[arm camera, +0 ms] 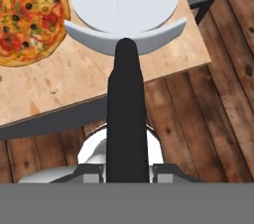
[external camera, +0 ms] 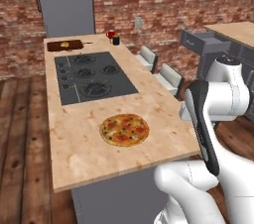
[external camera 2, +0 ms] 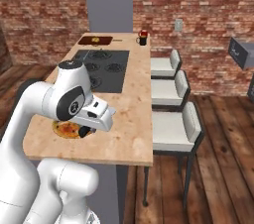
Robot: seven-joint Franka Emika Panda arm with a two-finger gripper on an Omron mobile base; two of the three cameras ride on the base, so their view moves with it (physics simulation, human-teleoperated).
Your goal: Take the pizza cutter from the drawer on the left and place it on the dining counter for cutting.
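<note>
One tool in transit | gripper (arm camera: 127, 171) clamps pizza cutter (arm camera: 126, 69) by its black handle, wheel forward | cutter hangs over counter (external camera: 79, 153) near edge, just right of pizza (external camera: 124, 130) | handle grip leaves wheel free for set-down

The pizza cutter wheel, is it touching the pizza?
Apart. In the hand view the pizza cutter wheel sits beside the pizza, with bare dining counter showing between them.

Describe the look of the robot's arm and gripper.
The arm is glossy white, built of thick rounded segments, with dark grey rings and round caps at the joints. One link carries a long black strip edged in grey. The gripper has a pale grey body and two small dark finger tips. No cables show.
</note>
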